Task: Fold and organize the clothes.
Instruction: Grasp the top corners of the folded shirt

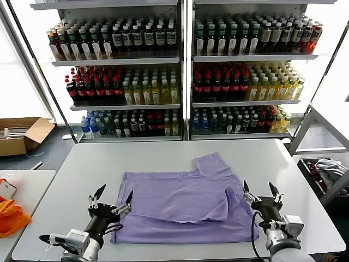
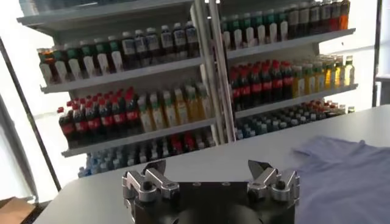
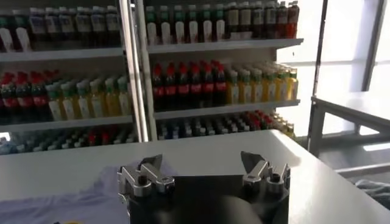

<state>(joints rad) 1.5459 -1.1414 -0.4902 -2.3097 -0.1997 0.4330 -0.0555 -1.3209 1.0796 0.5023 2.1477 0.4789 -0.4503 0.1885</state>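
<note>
A lavender T-shirt [image 1: 185, 202] lies partly folded on the white table [image 1: 163, 155], one sleeve sticking out toward the far side. My left gripper [image 1: 114, 196] hovers open at the shirt's near left edge, nothing between its fingers. My right gripper [image 1: 260, 192] stands open at the shirt's near right corner, also empty. In the left wrist view the left gripper [image 2: 209, 170] is spread wide, with the shirt [image 2: 347, 170] off to one side. In the right wrist view the right gripper [image 3: 202, 163] is wide open, a bit of the shirt [image 3: 67, 201] beside it.
Shelves of bottled drinks [image 1: 180, 76] stand behind the table. A cardboard box [image 1: 22, 134] sits on the floor at far left, an orange bag [image 1: 11, 215] on a side table, and a bin of cloth [image 1: 327, 172] at right.
</note>
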